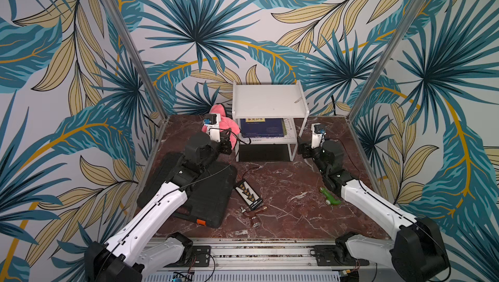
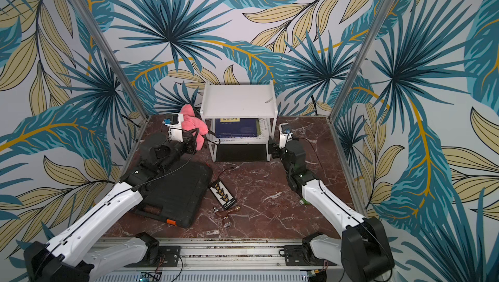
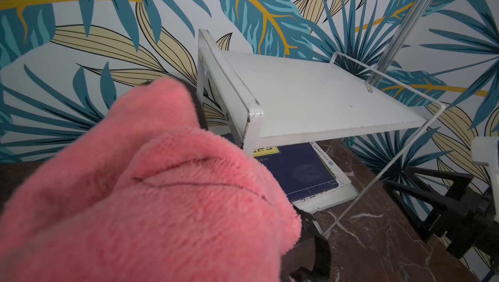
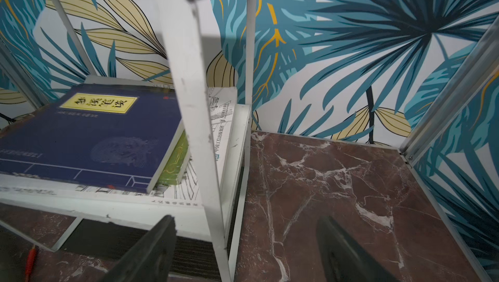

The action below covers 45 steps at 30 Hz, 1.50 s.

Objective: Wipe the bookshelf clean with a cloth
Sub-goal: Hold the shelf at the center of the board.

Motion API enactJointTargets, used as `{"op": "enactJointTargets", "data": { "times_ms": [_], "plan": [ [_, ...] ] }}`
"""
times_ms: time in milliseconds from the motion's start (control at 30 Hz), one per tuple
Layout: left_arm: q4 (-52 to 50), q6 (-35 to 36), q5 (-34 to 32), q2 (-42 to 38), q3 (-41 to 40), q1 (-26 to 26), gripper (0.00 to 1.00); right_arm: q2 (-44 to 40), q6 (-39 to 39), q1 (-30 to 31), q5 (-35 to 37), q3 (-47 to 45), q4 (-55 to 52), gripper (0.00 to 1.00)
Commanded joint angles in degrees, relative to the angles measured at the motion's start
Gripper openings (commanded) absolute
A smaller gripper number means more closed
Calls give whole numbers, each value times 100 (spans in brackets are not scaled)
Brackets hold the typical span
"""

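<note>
The white bookshelf stands at the back of the table against the wall, its top shelf bare. The pink fluffy cloth hangs bunched just left of the shelf's left side. My left gripper is shut on the cloth. The cloth fills the lower left of the left wrist view and hides the jaws, apart from one black finger. My right gripper is open at the shelf's front right leg, which stands between the two fingers untouched.
Books lie on the lower shelf, with a black mat beneath. A black ribbed case lies under the left arm. Beside it are a small connector board and brass fittings. A green toy lies by the right arm.
</note>
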Motion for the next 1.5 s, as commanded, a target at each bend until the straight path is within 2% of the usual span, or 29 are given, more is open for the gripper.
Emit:
{"op": "enactJointTargets", "data": {
  "times_ms": [0,133,267,333,367,500,600,767,967,1033,1100,1200,1267,1367,1467],
  "plan": [
    [132,-310,-191,368,339,129,0,540,10,-30,190,737,467,83],
    [936,-906,947,844,-464,239,0,875,279,-33,274,872,482,82],
    [1297,-988,688,1078,-864,303,0,913,529,-42,137,534,749,83],
    [1346,-959,919,985,-700,519,0,949,496,-62,134,592,634,83],
    [1279,-869,1103,839,-527,606,0,933,477,-70,123,672,546,82],
    [323,-538,1057,177,330,639,0,736,515,-79,111,667,658,83],
    [-546,-301,1525,178,1111,678,0,591,713,-113,89,563,732,83],
    [-1776,75,1623,956,2156,711,0,583,798,-131,-36,584,629,83],
    [-2266,16,1974,2485,3619,951,0,739,783,-139,-49,761,469,79],
    [-2694,150,2028,3093,4498,982,0,792,781,-134,-177,837,436,75],
    [-3016,173,2299,3373,4963,975,0,779,809,-136,-291,836,445,72],
    [-2506,90,2517,3339,4640,956,0,791,813,-143,-426,799,461,65],
    [-2656,213,2336,3510,4823,977,0,852,720,-144,-547,833,417,59],
    [-3247,436,2001,4255,5868,1050,0,978,648,-143,-621,953,281,46],
    [-3678,568,2041,5187,7217,1111,0,1046,672,-157,-656,1001,250,32]
  ]
}}
